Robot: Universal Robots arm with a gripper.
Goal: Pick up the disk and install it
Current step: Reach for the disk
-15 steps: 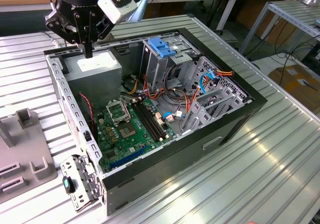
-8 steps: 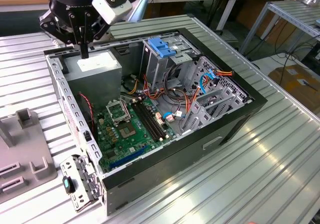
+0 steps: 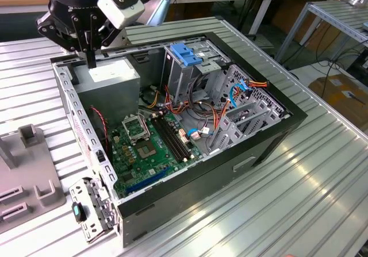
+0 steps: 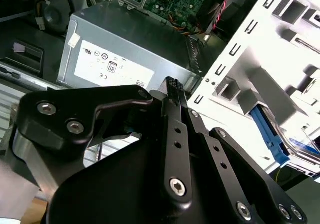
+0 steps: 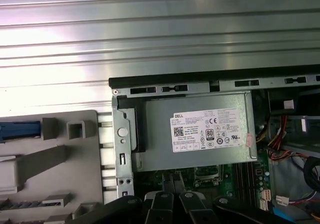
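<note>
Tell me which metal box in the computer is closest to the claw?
The white-labelled power supply box, under the claw; the blue-latched cage stands farther off.

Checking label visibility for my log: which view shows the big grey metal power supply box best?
The first wrist view: the grey metal power supply box lies face-on, white label whole. The exterior view shows it slantwise under the hand; the second wrist view, obliquely, partly behind the hand.

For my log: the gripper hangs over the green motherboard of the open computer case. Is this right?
No. In the exterior view the gripper hangs over the grey power supply box, not the green motherboard; the computer case is open, as you say.
</note>
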